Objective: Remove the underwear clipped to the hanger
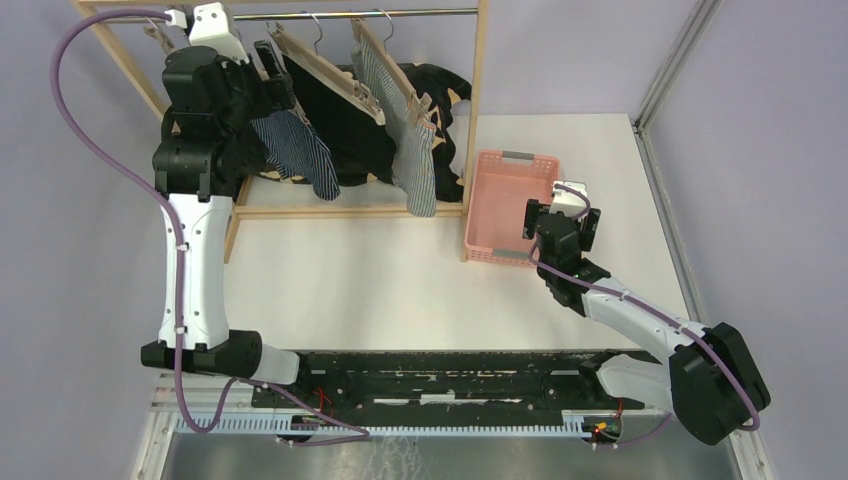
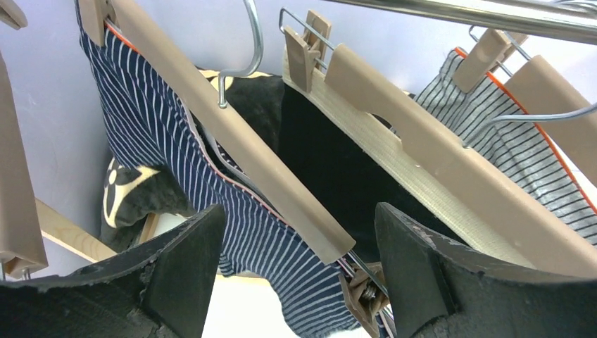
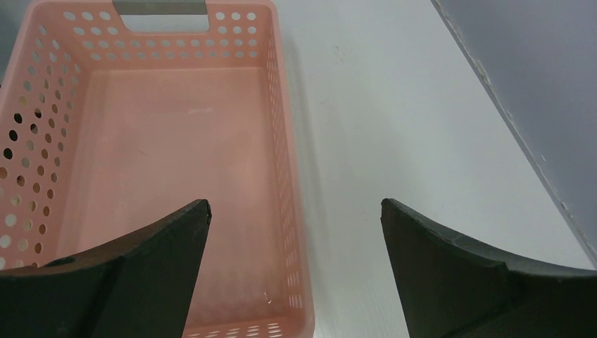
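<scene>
I had the left arm (image 1: 190, 250) up at the rack (image 1: 478, 100), and the left jaws stood spread wide, nothing gripped, straddling the lower end of the wooden hanger (image 2: 246, 151) that carried the navy striped boxers (image 2: 158, 158). Those were clipped on, hanging from the rail (image 1: 440, 13) beside the black boxers (image 2: 331, 169) and the grey-white pinstriped boxers (image 2: 510, 151) (each on its own clip hanger). Over on the right arm (image 1: 640, 320), the right jaws were released and empty, hovering above the rim of the pink basket (image 3: 285, 176) on the desk (image 1: 380, 290).
</scene>
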Controlling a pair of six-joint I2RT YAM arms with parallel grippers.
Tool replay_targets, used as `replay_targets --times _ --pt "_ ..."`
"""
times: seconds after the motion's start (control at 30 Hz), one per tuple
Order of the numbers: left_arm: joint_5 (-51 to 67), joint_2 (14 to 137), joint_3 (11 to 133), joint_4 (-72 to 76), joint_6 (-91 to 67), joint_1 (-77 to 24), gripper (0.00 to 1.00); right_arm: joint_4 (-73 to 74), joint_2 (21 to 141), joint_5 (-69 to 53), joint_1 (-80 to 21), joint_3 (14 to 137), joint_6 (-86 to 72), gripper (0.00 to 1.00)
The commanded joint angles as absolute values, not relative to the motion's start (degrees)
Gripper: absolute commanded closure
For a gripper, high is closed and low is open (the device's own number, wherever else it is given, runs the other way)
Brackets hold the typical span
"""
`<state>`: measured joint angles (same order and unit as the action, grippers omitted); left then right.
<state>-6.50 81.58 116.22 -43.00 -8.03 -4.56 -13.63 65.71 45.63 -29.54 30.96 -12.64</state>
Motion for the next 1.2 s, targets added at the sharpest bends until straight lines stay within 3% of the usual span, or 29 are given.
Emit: replay_targets --times 0.0,0.53,1.03,1.17 --pt "-8.87 80.58 115.12 -37.41 -10.81 -3.97 0.17 -14.13 64.73 45.18 -29.87 33.46 -13.18 0.0" --pt "-15.32 79.28 111.11 -32.82 -12.11 -2.75 0.38 -13.65 66.47 45.1 -29.88 33.94 -13.6 0.0" --pt "-18.18 76.91 106.22 -28.18 -12.24 -1.71 0.68 -13.34 67.25 44.91 -29.96 34.29 -13.84 0.0" --pt "-18.39 77.62 106.36 -28.22 -11.53 -1.59 0.72 -13.58 66.83 44.84 -29.92 34.04 -13.89 0.0"
